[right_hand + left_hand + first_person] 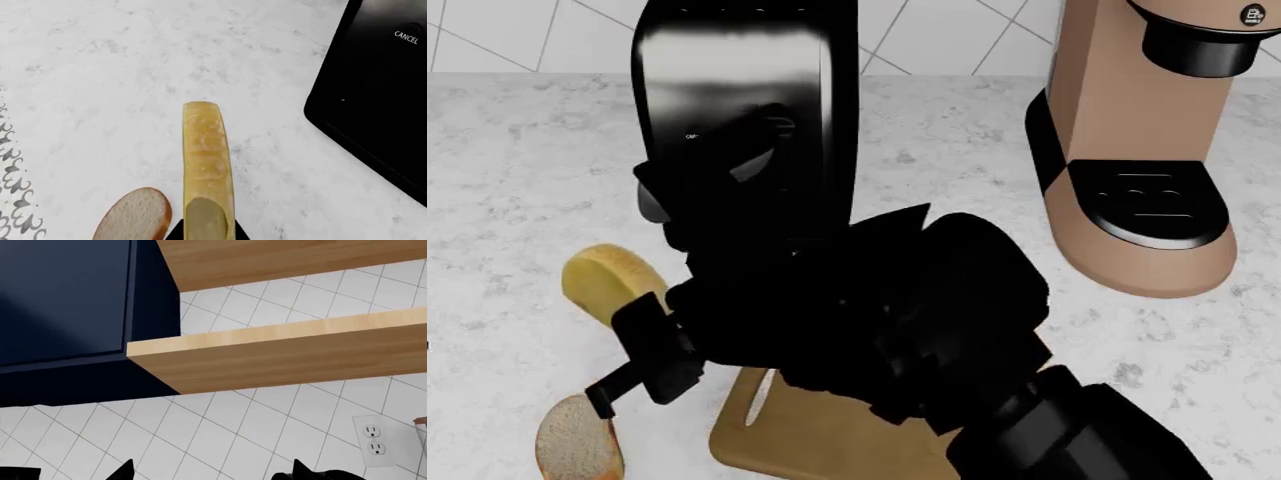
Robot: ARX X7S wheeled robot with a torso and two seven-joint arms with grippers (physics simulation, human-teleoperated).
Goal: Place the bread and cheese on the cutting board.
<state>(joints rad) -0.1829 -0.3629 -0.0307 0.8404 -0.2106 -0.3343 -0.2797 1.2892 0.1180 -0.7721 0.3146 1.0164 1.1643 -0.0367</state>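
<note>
The cheese (605,279), a pale yellow half-round wedge, stands on edge between the jaws of my right gripper (630,318), to the left of the cutting board (814,440). In the right wrist view the cheese (205,160) shows edge-on, clamped in the right gripper (208,233). The bread (578,441), with an orange-brown crust and a pale speckled face, lies on the counter just below the cheese and left of the board; it also shows in the right wrist view (133,216). My right arm hides most of the board. My left gripper (210,473) is open, empty and faces the wall.
A black toaster (751,110) stands right behind the right arm and also shows in the right wrist view (380,95). A tan coffee machine (1134,150) stands at the right. The left wrist view shows wooden shelves (280,357), a dark blue cabinet (67,305) and a wall outlet (373,439).
</note>
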